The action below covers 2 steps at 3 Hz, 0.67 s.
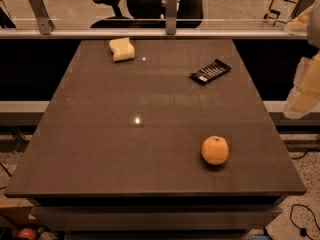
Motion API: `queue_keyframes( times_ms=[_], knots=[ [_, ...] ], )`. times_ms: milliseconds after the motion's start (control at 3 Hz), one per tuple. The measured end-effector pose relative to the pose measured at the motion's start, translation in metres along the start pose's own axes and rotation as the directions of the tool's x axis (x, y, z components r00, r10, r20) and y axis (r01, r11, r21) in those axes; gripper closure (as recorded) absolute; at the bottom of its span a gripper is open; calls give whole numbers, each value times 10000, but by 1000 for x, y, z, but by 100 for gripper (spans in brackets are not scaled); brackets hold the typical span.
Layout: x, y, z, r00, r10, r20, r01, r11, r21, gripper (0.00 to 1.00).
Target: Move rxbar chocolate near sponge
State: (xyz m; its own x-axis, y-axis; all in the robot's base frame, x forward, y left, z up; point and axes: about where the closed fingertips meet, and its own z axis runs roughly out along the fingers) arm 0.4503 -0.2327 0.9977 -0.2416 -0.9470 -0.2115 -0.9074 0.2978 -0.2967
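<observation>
The rxbar chocolate, a flat black wrapper with white lettering, lies on the dark table at the far right, turned at an angle. The sponge, a pale yellow soft block, lies at the far left-centre of the table. They are well apart. My gripper is a pale, blurred shape at the right edge of the view, beyond the table's right edge and to the right of the bar. It holds nothing that I can see.
A round orange fruit sits on the table at the near right. A glass rail with metal posts runs along the table's far edge. Office chairs stand behind it. Cables lie on the floor at the lower right.
</observation>
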Motion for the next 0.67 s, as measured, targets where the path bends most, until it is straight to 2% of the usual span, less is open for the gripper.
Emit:
queue_keyframes(
  times_ms=[333, 667],
  knots=[
    [7, -29, -22, 9996, 279, -39, -276, 9972, 694, 0],
    [10, -44, -42, 9994, 354, 43, -356, 9924, 1182, 0]
  ],
)
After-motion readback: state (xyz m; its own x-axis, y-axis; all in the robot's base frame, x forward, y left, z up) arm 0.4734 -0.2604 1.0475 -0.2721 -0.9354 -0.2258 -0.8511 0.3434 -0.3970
